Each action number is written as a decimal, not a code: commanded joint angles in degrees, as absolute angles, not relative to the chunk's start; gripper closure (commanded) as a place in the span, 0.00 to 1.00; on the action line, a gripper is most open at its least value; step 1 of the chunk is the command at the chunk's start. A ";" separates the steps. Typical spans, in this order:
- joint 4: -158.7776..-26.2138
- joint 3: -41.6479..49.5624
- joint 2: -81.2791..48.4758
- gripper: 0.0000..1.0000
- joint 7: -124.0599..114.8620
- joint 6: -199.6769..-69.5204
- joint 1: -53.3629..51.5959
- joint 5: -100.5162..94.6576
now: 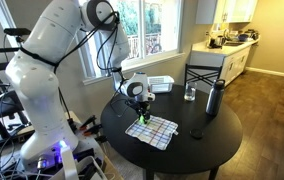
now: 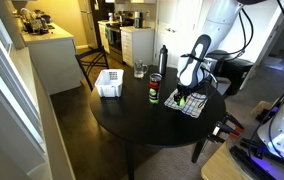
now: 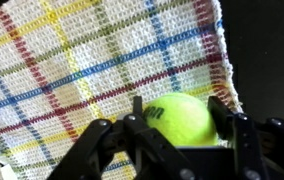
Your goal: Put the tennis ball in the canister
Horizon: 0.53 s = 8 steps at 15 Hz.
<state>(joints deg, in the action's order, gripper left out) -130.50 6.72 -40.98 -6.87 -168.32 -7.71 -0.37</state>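
The yellow-green tennis ball [image 3: 184, 118] sits between the two black fingers of my gripper [image 3: 177, 112], which close on its sides, low over a plaid cloth [image 3: 92, 60]. In both exterior views the gripper [image 1: 142, 112] [image 2: 185, 92] points down over the cloth, with the ball [image 1: 144, 118] at its tips. The canister [image 2: 155, 90], a slim upright tube with a dark red band, stands on the round black table [image 2: 132, 120] just beside the cloth, about a hand's width from the gripper.
A dark grey metal bottle [image 1: 214, 97] [image 2: 163, 60], a clear drinking glass [image 1: 190, 92] [image 2: 140, 70] and a white basket [image 1: 160, 83] [image 2: 110, 83] stand toward the table's far side. A chair [image 1: 204, 75] stands behind the table.
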 commanded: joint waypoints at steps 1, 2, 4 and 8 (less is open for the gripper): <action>-133.00 8.30 -39.63 0.60 -6.36 -171.17 -8.98 -2.29; -133.14 8.62 -39.51 0.61 -6.45 -171.51 -9.27 -2.42; -133.49 9.64 -39.02 0.61 -6.81 -172.14 -10.33 -2.55; -135.37 10.79 -36.13 0.61 -6.75 -174.71 -12.00 -2.23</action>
<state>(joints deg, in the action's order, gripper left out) -131.36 9.66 -40.46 -6.87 -172.05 -10.72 -0.99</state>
